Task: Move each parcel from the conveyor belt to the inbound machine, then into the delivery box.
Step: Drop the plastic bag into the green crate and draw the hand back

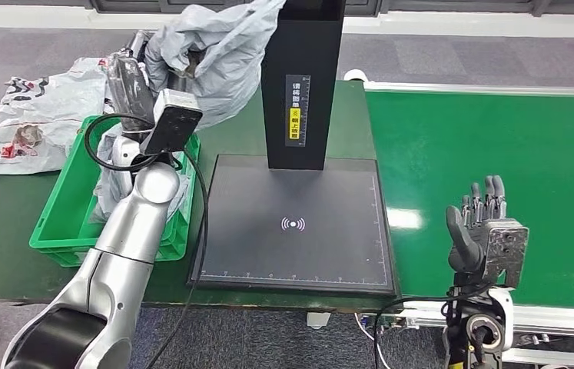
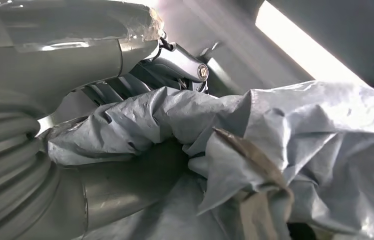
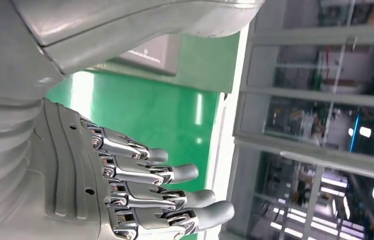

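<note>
Even overhead light, bright room; white glare patches on the green conveyor belt (image 1: 491,154) beside the scanner plate (image 1: 295,223), soft sheen on the plate itself; shadows faint and short under the green crate (image 1: 61,238); head view sharp, slight bending at the edges; left wrist view dim, close grey parcel bag (image 2: 275,135) soft, blown-out strip of light behind it; right wrist view crisp on the right hand (image 3: 139,195), background windows hazy with bright streaks

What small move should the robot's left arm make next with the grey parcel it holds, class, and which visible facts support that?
Probably lower and release. The left hand grips the crumpled grey parcel held above the far end of the green crate, already past the scanner platform. The right hand waits open over the bare green conveyor belt, so dropping the parcel into the crate seems the next step.
</note>
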You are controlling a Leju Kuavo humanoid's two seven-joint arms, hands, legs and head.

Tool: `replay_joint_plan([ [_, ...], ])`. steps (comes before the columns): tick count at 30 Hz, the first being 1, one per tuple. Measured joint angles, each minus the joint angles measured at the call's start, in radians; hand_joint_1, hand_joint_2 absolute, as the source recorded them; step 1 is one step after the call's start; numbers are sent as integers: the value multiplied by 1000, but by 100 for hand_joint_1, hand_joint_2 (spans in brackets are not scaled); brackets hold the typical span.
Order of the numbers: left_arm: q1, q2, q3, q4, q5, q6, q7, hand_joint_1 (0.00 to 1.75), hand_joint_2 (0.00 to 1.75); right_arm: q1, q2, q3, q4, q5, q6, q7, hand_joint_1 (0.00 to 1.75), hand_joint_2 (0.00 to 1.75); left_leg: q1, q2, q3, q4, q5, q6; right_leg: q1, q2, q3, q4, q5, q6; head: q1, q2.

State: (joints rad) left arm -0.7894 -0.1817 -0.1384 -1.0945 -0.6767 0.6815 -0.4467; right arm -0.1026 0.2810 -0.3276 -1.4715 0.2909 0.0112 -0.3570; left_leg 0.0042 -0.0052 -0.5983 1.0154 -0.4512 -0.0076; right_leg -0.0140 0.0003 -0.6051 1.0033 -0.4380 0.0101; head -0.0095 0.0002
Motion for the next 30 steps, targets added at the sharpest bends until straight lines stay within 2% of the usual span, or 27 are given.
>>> replay_joint_plan([
  [4, -21, -4, 134, -6, 112, 13, -149, 175, 175, -3, 2, -3, 0, -16, -30, -5, 0, 175, 0, 1, 0, 0, 0, 0, 0, 1, 0, 0, 0, 0, 0, 0],
  [7, -42, -1, 242, -5, 168, 16, -210, 175, 175, -5, 2, -3, 1, -34, -58, -12, 0, 175, 0, 1, 0, 0, 0, 0, 0, 1, 0, 0, 0, 0, 0, 0],
  [12, -79, 2, 399, 24, 57, 16, -247, 175, 175, -1, 2, -3, 2, -62, -95, -22, 0, 175, 1, 0, 0, 0, 1, -1, 0, 0, 0, 0, 0, 0, 0, 0],
  [17, -135, 4, 580, 102, -152, 16, -247, 175, 175, 25, -3, 4, -1, -106, -146, -26, 0, 175, 1, 0, 0, 0, 1, -1, 0, 0, 0, 0, 0, 0, 0, 0],
  [19, -162, 10, 651, 163, -250, 16, -216, 175, 175, 42, -8, 9, -7, -122, -163, -26, 0, 175, 1, 0, 0, 0, 1, -1, 0, 0, 0, 0, 0, 0, 0, 0],
  [20, -175, 15, 679, 205, -319, 16, -174, 175, 175, 53, -11, 12, -13, -130, -172, -26, 0, 175, 1, -1, 0, 0, 1, -1, 0, 0, 0, 0, 0, 0, 0, 0],
  [23, -203, 42, 706, 354, -545, 2, 32, 175, 175, 87, -20, 23, -37, -147, -191, -22, 0, 175, 1, -1, 1, 0, 1, -1, 0, -1, 0, 0, 0, 0, 0, 0],
  [26, -218, 60, 701, 500, -704, -58, 233, 175, 175, 117, -28, 32, -65, -155, -197, -15, 0, 175, 1, -1, 0, 0, 1, -1, 0, -1, 0, 0, 0, 0, 0, 0],
  [28, -219, 66, 695, 563, -737, -76, 280, 175, 175, 131, -32, 35, -77, -156, -197, -13, 0, 175, 1, -1, 0, 0, 1, -1, 0, 0, 0, 0, 0, 0, 0, 0],
  [30, -221, 69, 692, 608, -744, -79, 288, 175, 175, 138, -35, 39, -85, -157, -197, -11, 0, 175, 0, 0, 0, 0, 1, -1, 0, 1, -1, 0, 0, 0, 0, 0],
])
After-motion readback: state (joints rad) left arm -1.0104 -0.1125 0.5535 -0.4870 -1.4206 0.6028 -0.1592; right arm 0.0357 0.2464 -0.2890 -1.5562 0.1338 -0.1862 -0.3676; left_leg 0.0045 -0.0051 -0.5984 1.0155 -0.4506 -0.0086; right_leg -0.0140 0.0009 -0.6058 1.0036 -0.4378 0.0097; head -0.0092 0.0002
